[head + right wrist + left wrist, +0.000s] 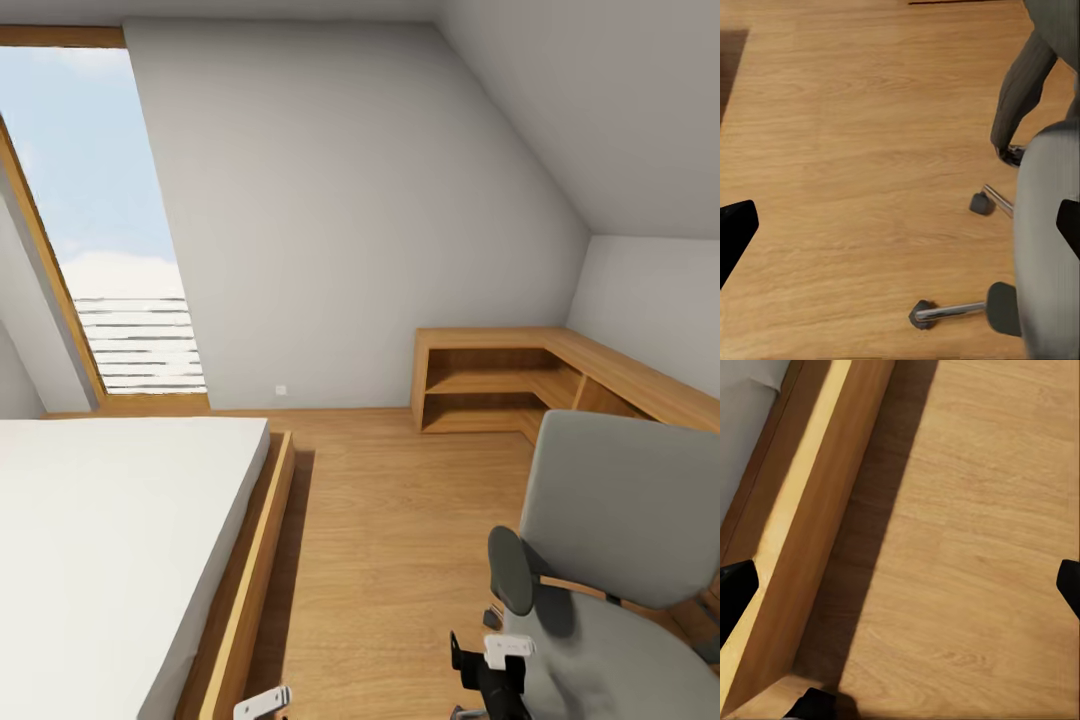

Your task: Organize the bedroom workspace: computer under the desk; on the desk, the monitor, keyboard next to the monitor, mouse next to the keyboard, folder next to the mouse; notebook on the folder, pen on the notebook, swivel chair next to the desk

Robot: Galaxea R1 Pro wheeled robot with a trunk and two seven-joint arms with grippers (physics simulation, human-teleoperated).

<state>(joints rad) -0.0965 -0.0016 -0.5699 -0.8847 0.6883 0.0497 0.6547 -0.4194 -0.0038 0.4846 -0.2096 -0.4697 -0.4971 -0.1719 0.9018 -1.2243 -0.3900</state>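
Where the smooth pale-wood plank floor [400, 520] spreads widest, a low bed with a flat white mattress and honey-wood frame [110, 560] lies along its edge, beside a tall, floor-length window [100, 230]. Across that floor stands an L-shaped wooden shelf unit [520, 385]. Nearer, the grey padded swivel chair [610, 570] rests on chrome legs with dark casters [979, 202]. Both the left gripper [900, 585] and right gripper [900, 225] hang over the floor, black fingertips spread wide, holding nothing.
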